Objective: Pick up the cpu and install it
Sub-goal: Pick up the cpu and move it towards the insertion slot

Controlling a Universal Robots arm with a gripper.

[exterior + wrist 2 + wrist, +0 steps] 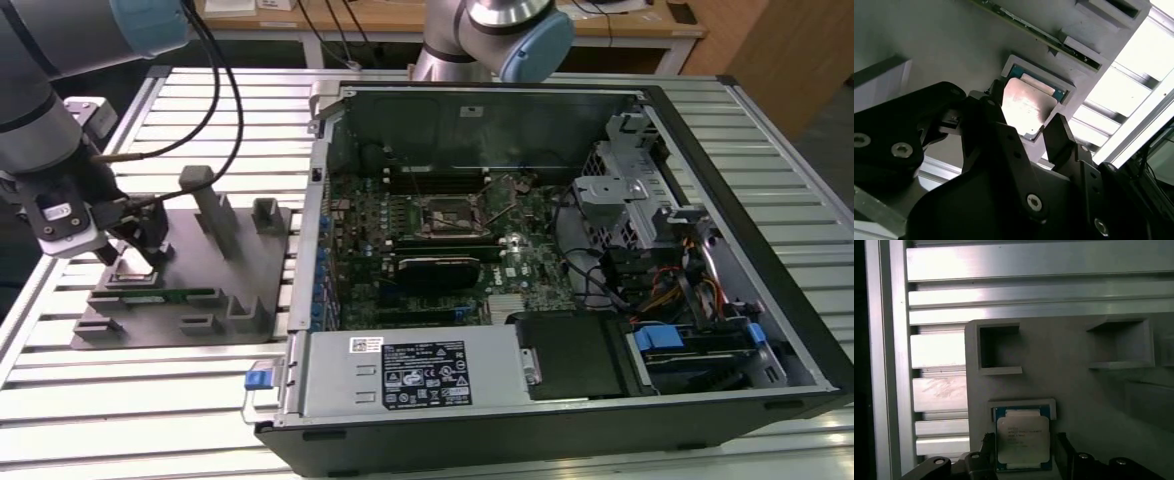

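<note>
End effector (1024,446) | spread, straddling cpu (1022,434) (lying in tray (1079,395) pocket)

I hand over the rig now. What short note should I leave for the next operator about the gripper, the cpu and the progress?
Gripper: open, low over the grey tray, straddling the cpu.
Cpu: flat in its tray recess, to the exterior view's left of the computer case.
Done: gripper lined up on the cpu.
Left: cpu not yet gripped, lifted or installed in the motherboard socket.
</note>
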